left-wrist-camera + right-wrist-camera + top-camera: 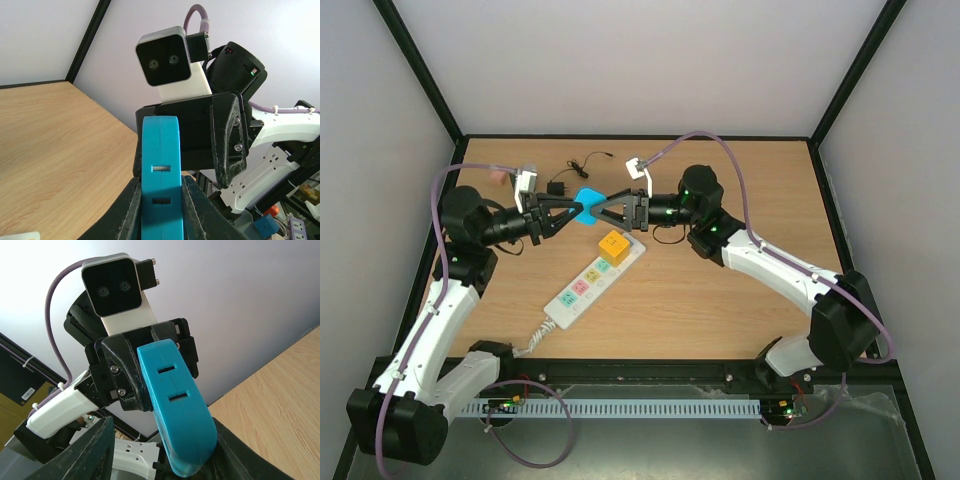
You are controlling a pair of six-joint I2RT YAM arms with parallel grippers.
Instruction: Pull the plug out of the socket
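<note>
Both the left hand (572,211) and right hand (605,211) pinch the blue plug (588,198) above the socket (590,280).

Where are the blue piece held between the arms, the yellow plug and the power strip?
blue piece (588,200): top view, its middle, between both end effectors.
yellow plug (612,244): top view, its top face.
power strip (578,292): top view, mid-body by the pastel outlets.

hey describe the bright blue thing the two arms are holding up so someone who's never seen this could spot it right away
Above the far end of the white power strip, the left claw and right claw meet. Between them, held off the table, is the blue plastic piece: flat, round-edged, with two small rectangular slots. It is the only blue object; the neighbouring plug is yellow.
</note>
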